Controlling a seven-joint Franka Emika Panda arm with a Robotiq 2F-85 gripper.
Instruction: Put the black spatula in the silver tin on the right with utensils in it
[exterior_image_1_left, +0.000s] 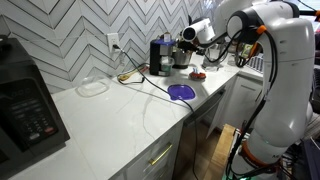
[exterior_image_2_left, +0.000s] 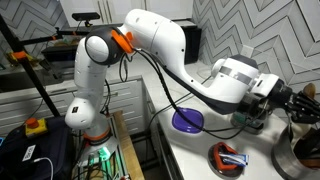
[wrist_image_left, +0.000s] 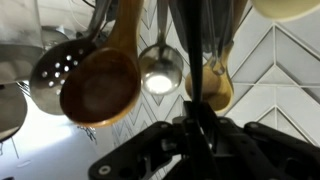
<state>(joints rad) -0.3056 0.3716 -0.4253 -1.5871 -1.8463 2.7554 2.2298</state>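
My gripper (exterior_image_1_left: 190, 36) hangs just above the silver tin (exterior_image_1_left: 182, 58), which stands next to the black coffee machine (exterior_image_1_left: 160, 55) at the back of the counter. In the wrist view the gripper (wrist_image_left: 196, 128) is shut on the black spatula (wrist_image_left: 196, 62), whose slim handle runs straight out from between the fingers in among the tin's utensils: a wooden spoon (wrist_image_left: 100, 88), a slotted metal spoon (wrist_image_left: 56, 68) and a small ladle (wrist_image_left: 160, 72). The spatula's head is hidden. In an exterior view the gripper (exterior_image_2_left: 285, 98) reaches over the tin (exterior_image_2_left: 300, 155).
A purple plate (exterior_image_1_left: 181, 91) (exterior_image_2_left: 187, 120) lies near the counter's front edge. A red item (exterior_image_2_left: 227, 157) lies beside it. A glass bowl (exterior_image_1_left: 92, 87) and a black microwave (exterior_image_1_left: 25, 100) stand further along. The tiled wall is close behind the tin.
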